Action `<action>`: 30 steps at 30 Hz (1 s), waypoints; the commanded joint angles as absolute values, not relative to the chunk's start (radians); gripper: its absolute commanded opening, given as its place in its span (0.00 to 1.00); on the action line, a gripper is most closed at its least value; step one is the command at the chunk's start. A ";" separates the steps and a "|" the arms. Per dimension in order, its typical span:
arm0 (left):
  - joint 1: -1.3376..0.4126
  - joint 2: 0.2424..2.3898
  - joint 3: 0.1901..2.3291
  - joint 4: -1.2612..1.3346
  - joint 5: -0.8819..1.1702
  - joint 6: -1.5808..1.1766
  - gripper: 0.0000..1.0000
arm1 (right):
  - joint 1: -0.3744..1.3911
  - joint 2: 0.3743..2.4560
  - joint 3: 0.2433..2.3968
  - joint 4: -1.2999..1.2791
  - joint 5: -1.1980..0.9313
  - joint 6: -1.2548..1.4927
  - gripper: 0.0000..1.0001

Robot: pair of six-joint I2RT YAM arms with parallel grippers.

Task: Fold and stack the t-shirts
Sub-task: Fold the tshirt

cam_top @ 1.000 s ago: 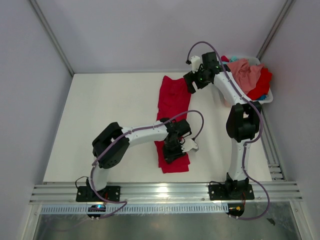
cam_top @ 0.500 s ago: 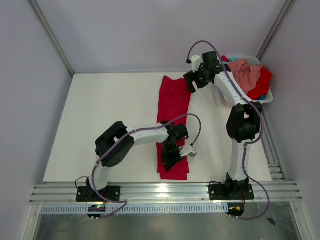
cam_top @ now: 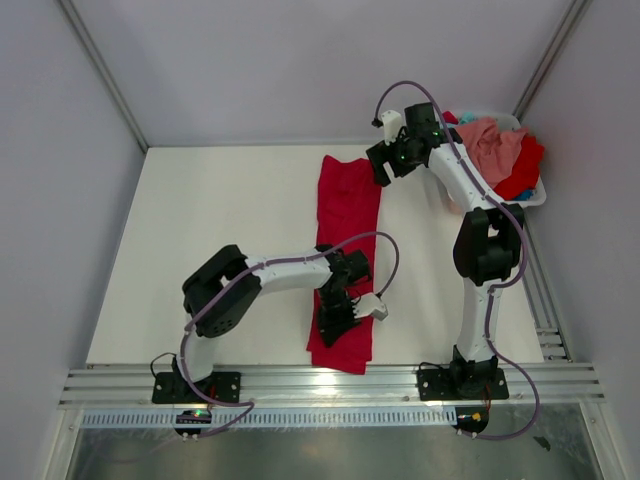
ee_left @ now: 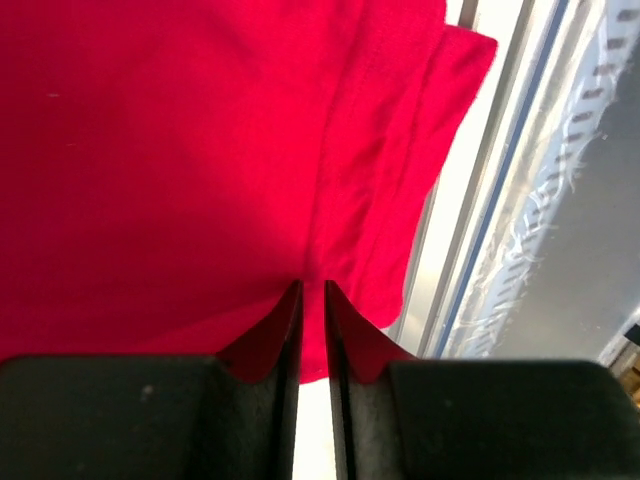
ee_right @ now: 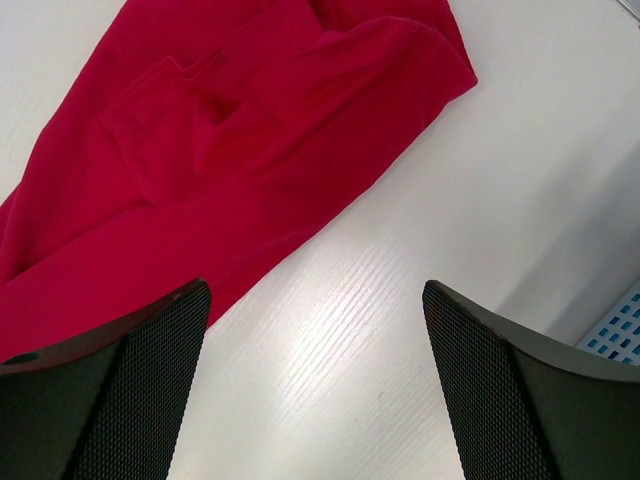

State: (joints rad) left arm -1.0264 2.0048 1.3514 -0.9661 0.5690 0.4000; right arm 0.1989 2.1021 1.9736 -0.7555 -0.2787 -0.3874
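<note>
Pinched near hem of red shirt (cam_top: 348, 200) with left gripper (ee_left: 310, 292), right gripper (ee_right: 315, 292) open at far end, probably needed slow level pull

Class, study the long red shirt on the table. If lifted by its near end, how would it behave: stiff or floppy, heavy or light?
Probably floppy: the shirt lies in soft folds and puckers where the left tool pinches it. Likely light, being thin, flat cloth. It may well slide rather than roll, as the table looks smooth.
</note>
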 commanded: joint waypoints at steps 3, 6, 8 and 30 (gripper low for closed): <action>-1.028 1.907 1.371 -0.847 0.442 0.379 0.36 | 0.199 2.056 1.977 -0.730 -0.316 -0.362 0.91; -1.028 1.827 1.365 -0.728 0.359 0.364 0.68 | 0.199 2.030 1.919 -0.677 -0.296 -0.359 0.91; -1.028 1.786 1.362 -0.675 0.319 0.357 0.78 | 0.199 1.994 1.852 -0.638 -0.284 -0.359 0.92; -0.694 1.379 1.362 -0.540 -0.055 0.204 0.99 | 0.199 1.286 1.235 -0.430 -0.378 -0.449 0.99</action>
